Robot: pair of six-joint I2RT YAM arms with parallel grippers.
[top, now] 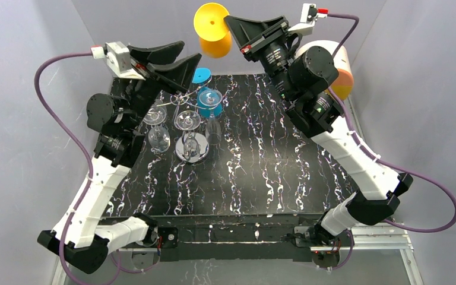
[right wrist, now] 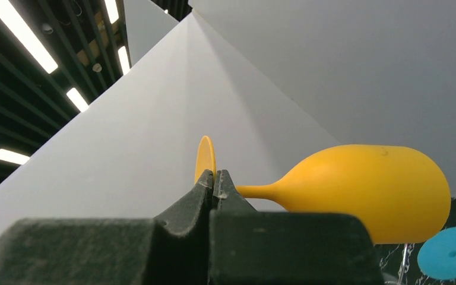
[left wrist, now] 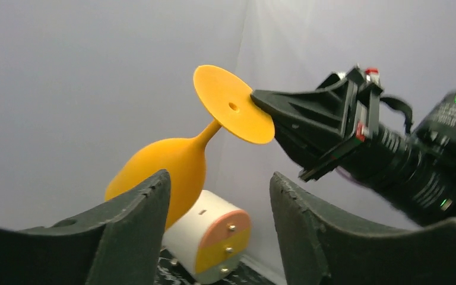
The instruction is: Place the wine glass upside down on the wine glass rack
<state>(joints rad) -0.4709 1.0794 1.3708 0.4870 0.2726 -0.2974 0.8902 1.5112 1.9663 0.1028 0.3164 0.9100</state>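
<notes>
An orange wine glass (top: pixel 215 43) is held in the air at the back of the table, tilted, foot uppermost. My right gripper (top: pixel 230 21) is shut on the rim of its round foot (right wrist: pixel 205 159), and its bowl (right wrist: pixel 362 184) points away to the right. It also shows in the left wrist view (left wrist: pixel 172 163). The wine glass rack (top: pixel 191 149) stands on its chrome base at the left middle, with several clear glasses hanging upside down on its wire arms. My left gripper (top: pixel 191 52) is open and empty above the rack's back, and the glass lies beyond its jaws (left wrist: pixel 219 202).
A blue wine glass (top: pixel 209 100) hangs at the rack's back right; its blue foot shows in the right wrist view (right wrist: pixel 451 252). A white cylinder with an orange and yellow end (top: pixel 335 62) lies at the back right, also in the left wrist view (left wrist: pixel 211 234). Grey walls enclose the black marbled table (top: pixel 261 172).
</notes>
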